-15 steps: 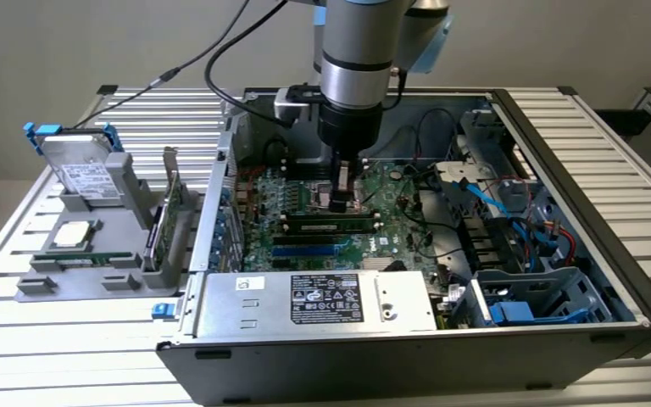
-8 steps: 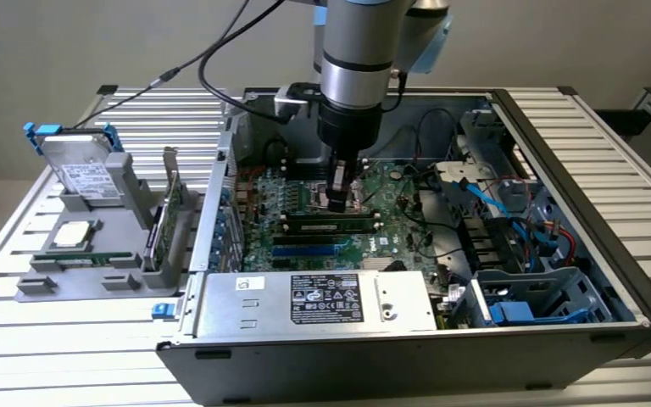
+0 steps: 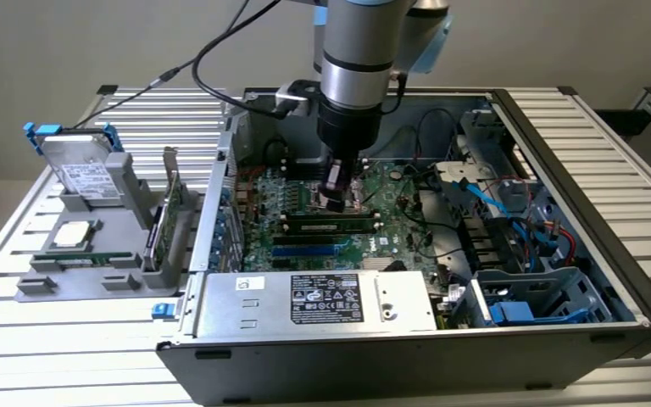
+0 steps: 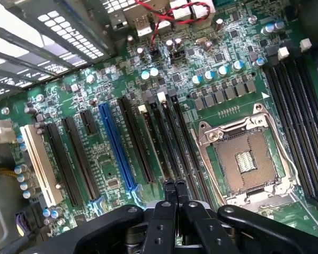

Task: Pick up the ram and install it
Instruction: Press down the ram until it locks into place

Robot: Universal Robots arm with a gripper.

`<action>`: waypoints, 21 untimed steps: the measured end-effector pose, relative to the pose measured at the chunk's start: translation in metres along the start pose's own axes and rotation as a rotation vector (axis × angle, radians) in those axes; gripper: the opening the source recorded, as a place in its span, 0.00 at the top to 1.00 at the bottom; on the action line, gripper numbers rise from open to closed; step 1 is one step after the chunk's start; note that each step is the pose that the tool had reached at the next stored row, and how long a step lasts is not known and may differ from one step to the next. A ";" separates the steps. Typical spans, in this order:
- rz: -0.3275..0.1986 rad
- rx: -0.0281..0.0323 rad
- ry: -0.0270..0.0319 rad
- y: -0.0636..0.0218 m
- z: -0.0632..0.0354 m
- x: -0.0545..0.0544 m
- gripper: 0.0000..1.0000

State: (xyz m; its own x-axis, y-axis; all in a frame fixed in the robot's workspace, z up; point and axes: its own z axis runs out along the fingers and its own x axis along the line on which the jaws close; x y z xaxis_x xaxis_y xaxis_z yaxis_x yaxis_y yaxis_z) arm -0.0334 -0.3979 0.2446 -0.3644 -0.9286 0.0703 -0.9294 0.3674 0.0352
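Jaws (image 4: 175, 193) pressed shut, holding nothing, low over the motherboard (image 4: 116, 159) inside the open computer case (image 3: 597, 153). Ram (image 3: 328, 225) lying seated in a slot just beside them, apparently pushed home.

a slatted metal table (image 3: 597, 127) fills the scene under bright, even light, with a pale plain wall (image 3: 54, 34) behind it.
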 end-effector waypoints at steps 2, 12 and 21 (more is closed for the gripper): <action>0.030 -0.0021 -0.0011 0.0000 0.0000 0.000 0.90; 0.180 -0.0126 -0.0064 0.0000 0.0000 0.000 0.90; 0.419 -0.0296 -0.0148 0.0000 0.0000 0.000 0.90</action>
State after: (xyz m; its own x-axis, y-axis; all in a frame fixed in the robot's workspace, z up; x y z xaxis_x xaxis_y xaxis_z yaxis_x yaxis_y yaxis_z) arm -0.0334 -0.3979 0.2446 -0.7119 -0.6988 0.0703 -0.6983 0.7149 0.0352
